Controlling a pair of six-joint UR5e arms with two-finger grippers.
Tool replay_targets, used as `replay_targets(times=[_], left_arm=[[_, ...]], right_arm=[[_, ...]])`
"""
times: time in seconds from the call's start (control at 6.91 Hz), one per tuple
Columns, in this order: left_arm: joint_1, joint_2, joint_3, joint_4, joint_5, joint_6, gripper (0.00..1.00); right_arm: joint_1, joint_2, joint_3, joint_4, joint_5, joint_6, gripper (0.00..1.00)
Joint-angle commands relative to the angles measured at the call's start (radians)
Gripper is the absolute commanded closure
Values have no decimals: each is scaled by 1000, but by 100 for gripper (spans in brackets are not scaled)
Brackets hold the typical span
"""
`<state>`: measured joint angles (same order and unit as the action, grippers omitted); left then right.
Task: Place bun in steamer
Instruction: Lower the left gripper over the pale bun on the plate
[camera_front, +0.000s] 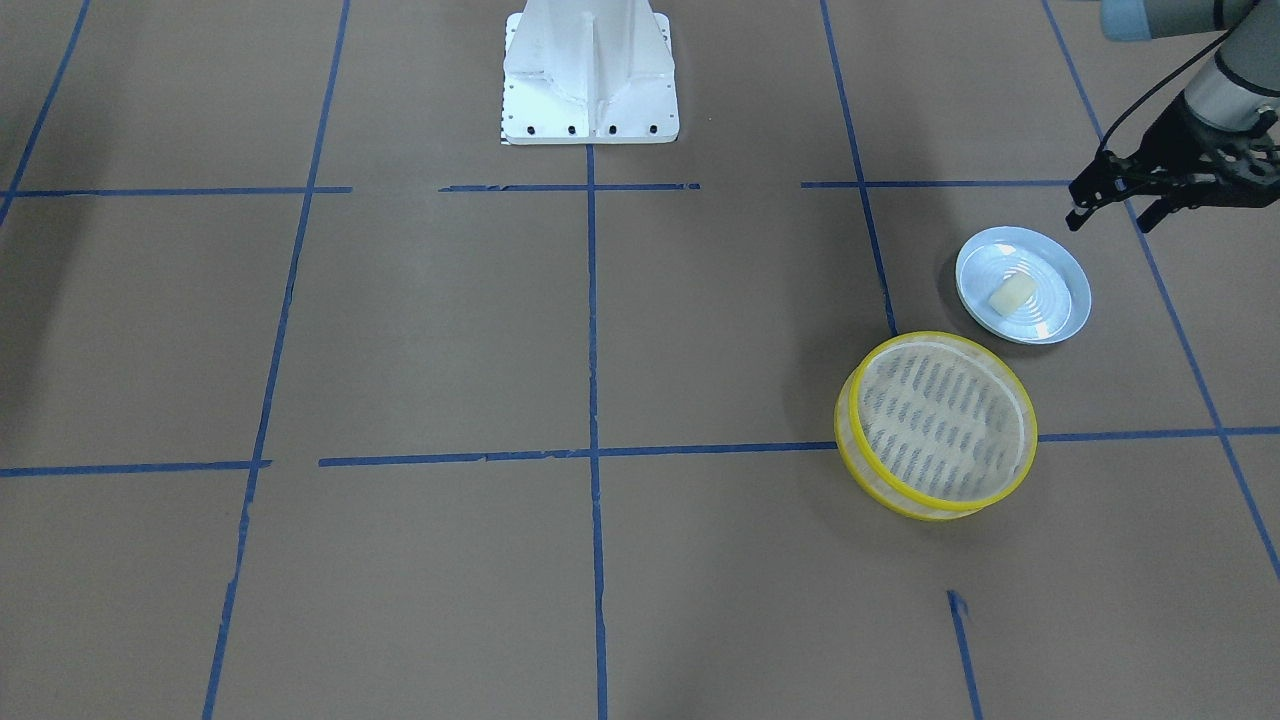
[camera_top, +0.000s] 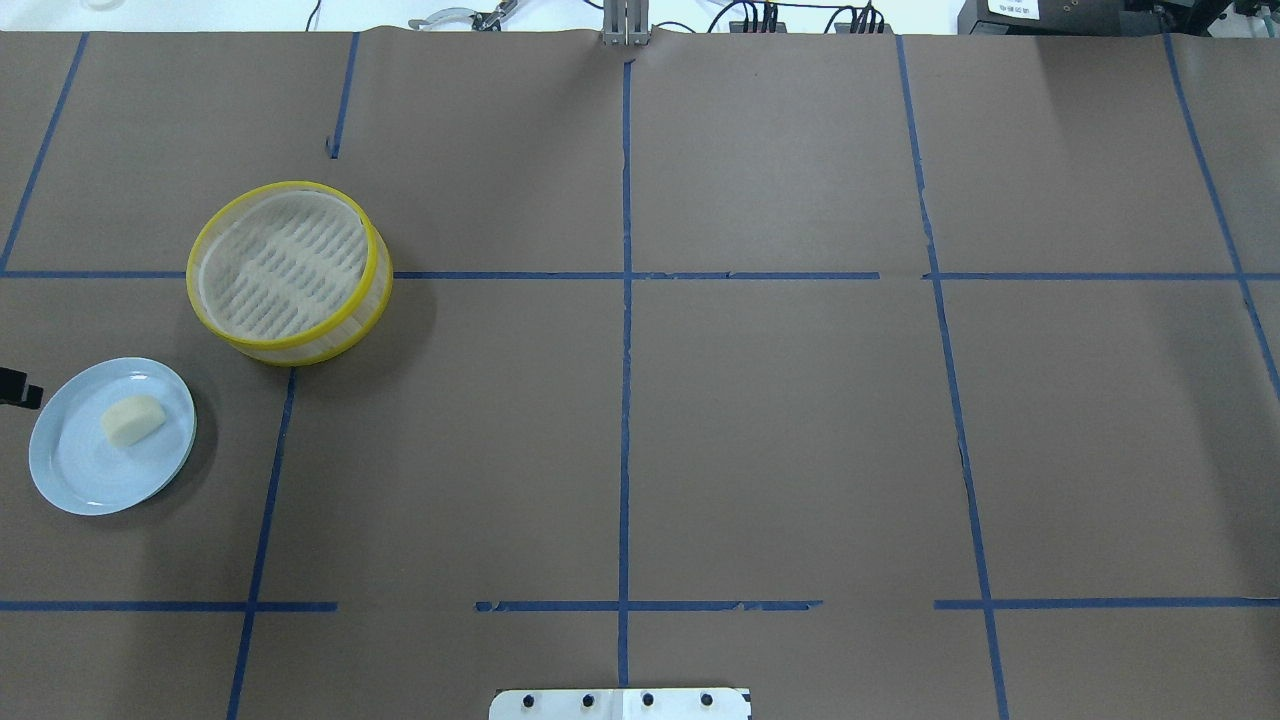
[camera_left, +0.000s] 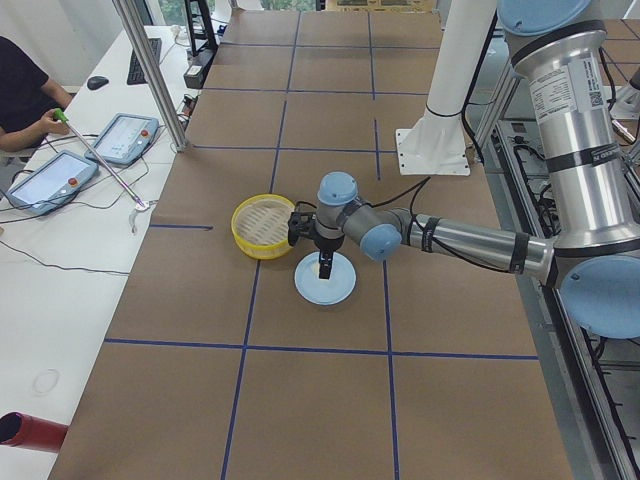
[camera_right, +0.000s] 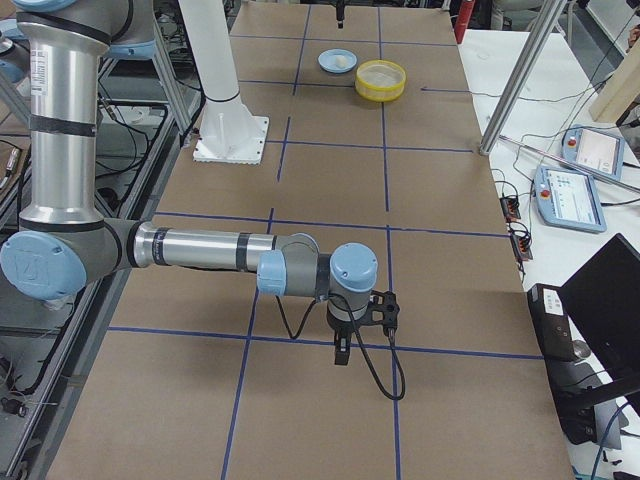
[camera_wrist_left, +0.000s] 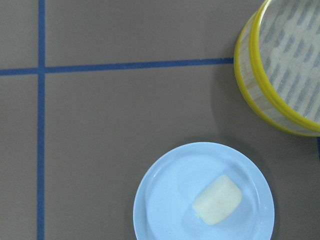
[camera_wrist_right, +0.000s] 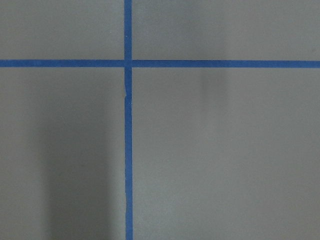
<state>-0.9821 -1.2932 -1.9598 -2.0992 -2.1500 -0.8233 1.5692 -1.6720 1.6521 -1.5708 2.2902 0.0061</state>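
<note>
Plenty of bare tabletop (camera_front: 700, 330) lies open; near its left end the bun (camera_front: 1012, 293) rests on a blue plate (camera_front: 1000, 255), with the steamer (camera_front: 938, 338) just beside it, apart. Near the plate the left fingers (camera_front: 1080, 210) hang raised, parted and empty; the right fingers (camera_right: 342, 348) point down far off, and they are wide apart.

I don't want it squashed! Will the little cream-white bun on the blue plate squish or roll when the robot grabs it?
Probably soft: the small cream-white bun has rounded, puffy edges, so a hard pinch might dent it. It likely won't roll, since its blocky shape lies flat on the pale blue plate.
</note>
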Motion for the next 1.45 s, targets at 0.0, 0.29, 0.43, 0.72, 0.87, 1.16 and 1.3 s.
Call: replay_targets(times=[0.0, 0.29, 0.43, 0.72, 0.87, 1.16, 1.3], left_arm=[[117, -65, 129, -120, 55, -140, 0], [125, -127, 205, -121, 55, -140, 0], [146, -127, 206, -121, 55, -142, 0], [161, -132, 222, -122, 56, -140, 0], [163, -146, 237, -122, 62, -139, 0], [166, -156, 254, -122, 62, -137, 0], [168, -156, 252, -122, 62, -137, 12]], right_arm=[[0, 0, 0, 0, 0, 0, 0], [0, -2, 0, 0, 0, 0, 0], [0, 0, 0, 0, 0, 0, 0], [0, 0, 0, 0, 0, 0, 0], [0, 0, 0, 0, 0, 0, 0], [0, 0, 0, 0, 0, 0, 0], [0, 0, 0, 0, 0, 0, 0]])
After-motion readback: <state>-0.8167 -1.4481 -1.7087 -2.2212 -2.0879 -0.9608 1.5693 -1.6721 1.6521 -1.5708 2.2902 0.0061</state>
